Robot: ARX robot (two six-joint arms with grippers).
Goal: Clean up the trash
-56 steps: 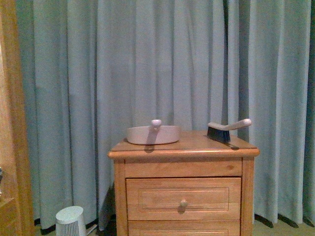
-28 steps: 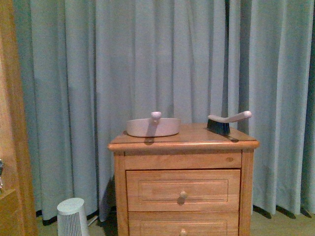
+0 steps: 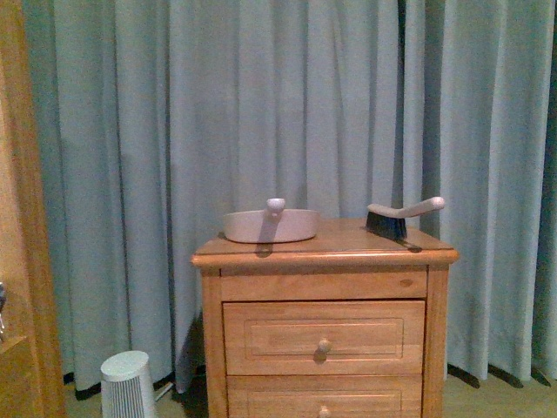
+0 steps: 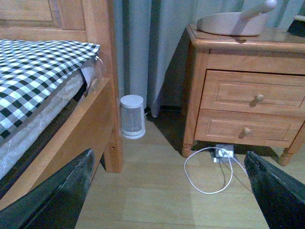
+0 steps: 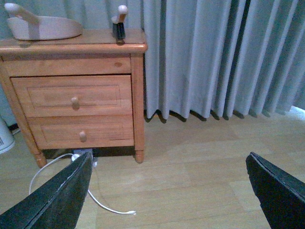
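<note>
Barely begun — no tissue wad visible, perhaps out of frame; left gripper [image 4: 169, 205] and right gripper [image 5: 164, 205] fingers apart, empty.

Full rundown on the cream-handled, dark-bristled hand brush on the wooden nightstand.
The cream-handled hand brush stands bristles-down on the right side of the wooden nightstand top. Its handle, plastic by the look, curves upward to the right and ends rounded. The bristles form a dark, dense block touching the wood. It sits apart from the pale dustpan to its left. Nothing grips it.
</note>
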